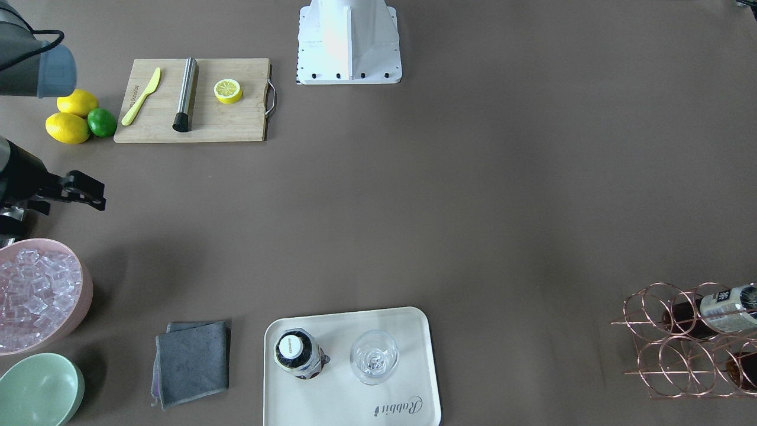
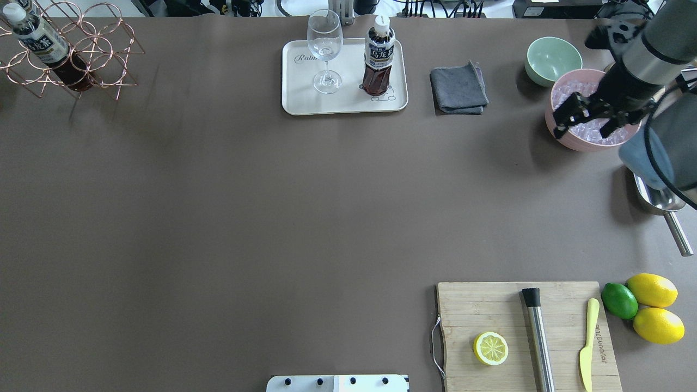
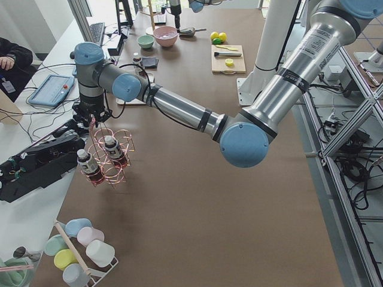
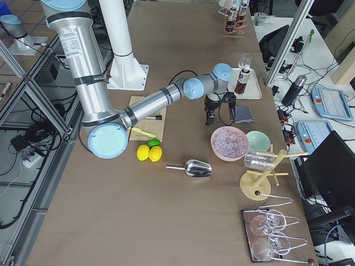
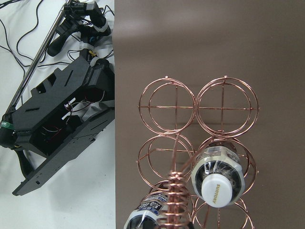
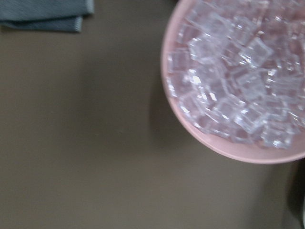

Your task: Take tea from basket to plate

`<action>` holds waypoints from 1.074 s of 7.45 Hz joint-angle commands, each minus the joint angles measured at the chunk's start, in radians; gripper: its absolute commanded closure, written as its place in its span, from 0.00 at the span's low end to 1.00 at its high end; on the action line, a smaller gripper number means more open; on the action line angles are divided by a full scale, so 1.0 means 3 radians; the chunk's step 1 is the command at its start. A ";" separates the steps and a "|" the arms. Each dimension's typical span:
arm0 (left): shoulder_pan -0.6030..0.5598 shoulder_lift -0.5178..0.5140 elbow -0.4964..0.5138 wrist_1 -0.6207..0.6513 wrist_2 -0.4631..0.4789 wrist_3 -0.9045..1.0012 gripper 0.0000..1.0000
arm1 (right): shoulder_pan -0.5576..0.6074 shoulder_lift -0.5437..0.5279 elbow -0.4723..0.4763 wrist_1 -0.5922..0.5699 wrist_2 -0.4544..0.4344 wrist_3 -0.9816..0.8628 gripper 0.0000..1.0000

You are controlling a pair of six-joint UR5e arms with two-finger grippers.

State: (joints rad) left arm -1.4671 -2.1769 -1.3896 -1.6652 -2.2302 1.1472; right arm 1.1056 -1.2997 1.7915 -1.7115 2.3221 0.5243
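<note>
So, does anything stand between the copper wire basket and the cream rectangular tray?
Nothing visible: only bare brown table lies between the copper wire basket and the cream rectangular tray. A stemmed clear glass and one tea bottle stand on it.

Brown table [image 2: 218, 218]: basket [image 2: 107, 53], plate [image 2: 305, 95], grey cloth [image 2: 458, 87], pink bowl [image 2: 572, 142], green bowl [image 2: 553, 60], cutting board [image 2: 490, 305]

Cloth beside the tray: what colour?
The cloth is dark grey, clearest in the front-facing view.

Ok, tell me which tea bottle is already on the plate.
The tea bottle standing upright on the cream plate, next to the stemmed glass. The other two bottles sit in the copper wire basket cells.
</note>
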 commanded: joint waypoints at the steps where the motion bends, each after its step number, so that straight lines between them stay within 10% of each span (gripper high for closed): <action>1: 0.0068 -0.0010 0.0244 -0.0327 0.0096 -0.0004 1.00 | 0.0384 -0.1084 0.0302 0.0064 -0.0086 -0.0777 0.00; 5: 0.0135 -0.0025 0.0219 -0.0381 0.0091 -0.0147 1.00 | 0.1472 -0.1400 -0.0311 0.0126 -0.0106 -0.1951 0.00; 8: 0.0186 -0.0025 0.0225 -0.0381 0.0091 -0.0290 0.94 | 0.1525 -0.1359 -0.0311 0.0131 -0.0346 -0.1957 0.00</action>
State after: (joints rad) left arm -1.4185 -2.1839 -1.3226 -1.7786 -2.2028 1.0952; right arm 1.5500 -1.7182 1.6995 -1.6735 2.2658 -0.0562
